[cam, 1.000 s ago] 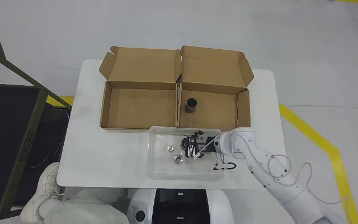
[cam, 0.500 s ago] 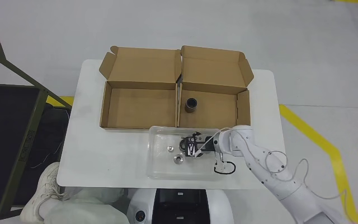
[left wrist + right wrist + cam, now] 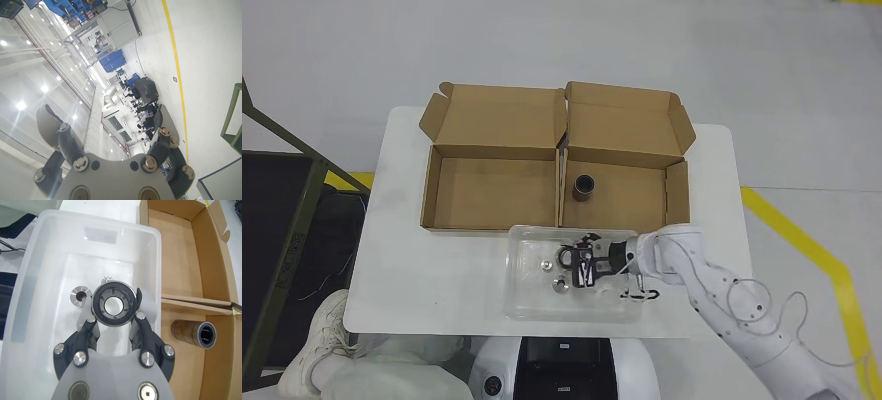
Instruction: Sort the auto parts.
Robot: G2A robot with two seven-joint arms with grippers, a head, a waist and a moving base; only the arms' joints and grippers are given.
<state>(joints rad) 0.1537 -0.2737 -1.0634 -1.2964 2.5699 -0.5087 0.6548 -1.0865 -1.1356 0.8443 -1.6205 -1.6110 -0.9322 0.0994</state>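
Off at the far left, away from the tabletop, the left pincer (image 3: 105, 121) is spread open with nothing between its fingers. Inside the clear plastic bin (image 3: 532, 232), two silver collets (image 3: 560, 285) lie on the floor to the left of the right pincer (image 3: 580, 262), near its tips but not touching them. That pincer is clamped on a black linear bearing (image 3: 114, 321), one finger on each side of its round wall. The bearing's long axis runs in line with the fingers, with one open end facing back at the wrist and the other aimed down toward the bin floor. Beyond the pincer stand the left carton (image 3: 492, 190) and the right carton (image 3: 642, 195), where a second linear bearing (image 3: 192, 332) stands on its end. The hold is on a curved, smooth surface, so the bearing could roll or slide out during the lift. A low exit could also catch it on the bin wall.
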